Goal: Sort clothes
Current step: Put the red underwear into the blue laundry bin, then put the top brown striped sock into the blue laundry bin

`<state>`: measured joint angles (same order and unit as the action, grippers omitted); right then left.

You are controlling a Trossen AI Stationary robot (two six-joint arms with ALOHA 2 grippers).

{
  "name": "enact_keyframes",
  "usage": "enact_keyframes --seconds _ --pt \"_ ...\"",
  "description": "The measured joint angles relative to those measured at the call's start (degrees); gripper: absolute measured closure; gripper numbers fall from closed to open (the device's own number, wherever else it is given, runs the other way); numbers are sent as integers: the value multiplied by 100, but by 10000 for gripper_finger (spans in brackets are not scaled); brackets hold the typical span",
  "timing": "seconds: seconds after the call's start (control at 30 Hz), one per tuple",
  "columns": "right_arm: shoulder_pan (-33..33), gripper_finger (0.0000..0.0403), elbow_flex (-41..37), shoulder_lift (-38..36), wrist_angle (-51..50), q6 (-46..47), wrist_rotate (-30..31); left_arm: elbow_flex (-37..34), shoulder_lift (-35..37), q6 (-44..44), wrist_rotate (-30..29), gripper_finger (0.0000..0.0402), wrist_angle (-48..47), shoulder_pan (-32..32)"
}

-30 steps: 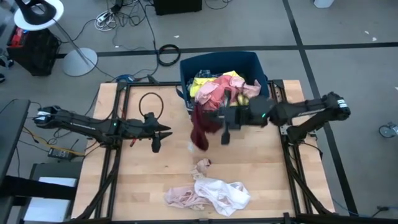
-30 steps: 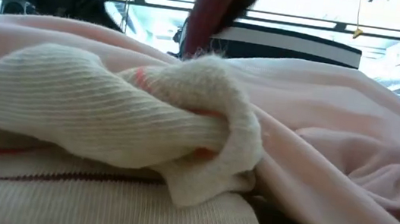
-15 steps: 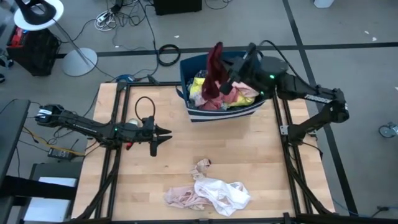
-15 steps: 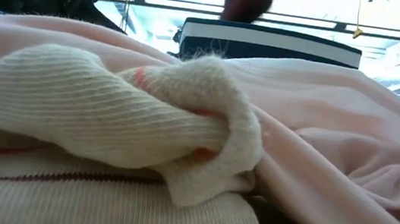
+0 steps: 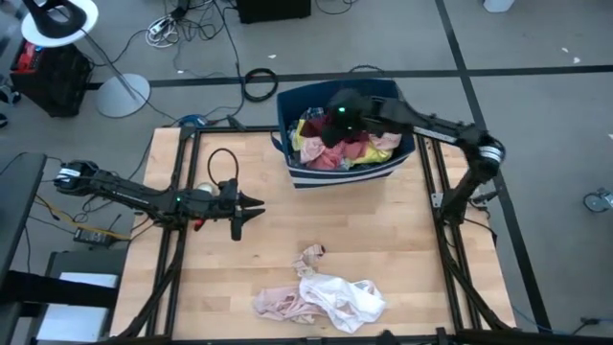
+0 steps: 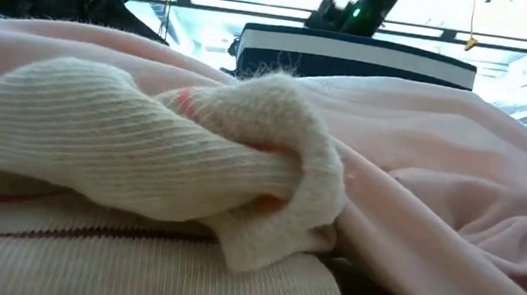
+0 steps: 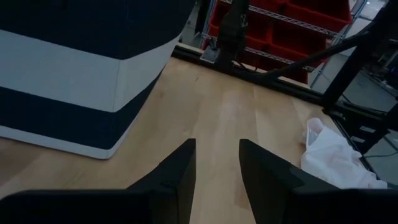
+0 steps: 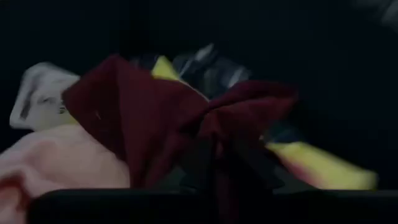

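Note:
The navy bin with white stripes (image 5: 299, 176) stands at the table's far edge, full of yellow, pink and salmon clothes (image 5: 316, 146). My right gripper (image 5: 335, 119) is down inside the bin, over the pile, opening to let go of a maroon garment (image 8: 168, 124). My left gripper (image 5: 247, 211) hovers open and empty over the table's left middle; its fingers show apart in the left wrist view (image 7: 217, 168). A pale pink and white heap (image 5: 321, 299) and a cream sock (image 5: 311, 256) lie on the table's near part. My right gripper comes down from above into the bin. The maroon garment's folds (image 8: 214, 155) bunch together toward the gripper, but the fingers are lost in the dark at the picture's bottom, so I cannot tell which part they are letting go of. The garment lies bunched on the other clothes.
The low view is filled by the cream ribbed sock (image 6: 143, 143) and the pink cloth (image 6: 442, 169), with the bin (image 6: 355, 58) behind. The bin's wall (image 7: 74, 74) stands close ahead of my left gripper. Black frame rails run along the table's left and right sides.
My right gripper has carried the maroon garment from above the table's middle up and toward the far edge, over the bin, then down into it. The garment hung long below the fingers; now it lies bunched on the pile in the bin.

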<state>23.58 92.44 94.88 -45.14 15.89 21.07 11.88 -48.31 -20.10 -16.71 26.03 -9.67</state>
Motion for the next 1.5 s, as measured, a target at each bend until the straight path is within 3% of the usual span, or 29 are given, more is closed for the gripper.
enact_keyframes --seconds 0.1,0.33,0.5,0.63,1.1,1.27,1.5 --pt "166 307 2 524 49 362 -498 0 0 -7 0 273 -19 0" --pt "348 224 50 1684 188 697 -1016 0 0 -9 2 273 -19 0" --pt "392 188 44 1869 248 688 -1137 0 0 -9 2 273 -27 0" --pt "392 181 -6 1451 207 481 -1204 0 0 -9 2 273 -32 0" --pt "-4 184 -7 -1499 -63 -21 -1195 2 0 -138 2 273 34 2" --pt "-851 189 -7 -2168 -309 -249 -557 2 -2 -281 159 273 32 7" --pt "-2466 191 -2 -2522 -1012 -110 554 232 -278 -210 230 273 148 -81"
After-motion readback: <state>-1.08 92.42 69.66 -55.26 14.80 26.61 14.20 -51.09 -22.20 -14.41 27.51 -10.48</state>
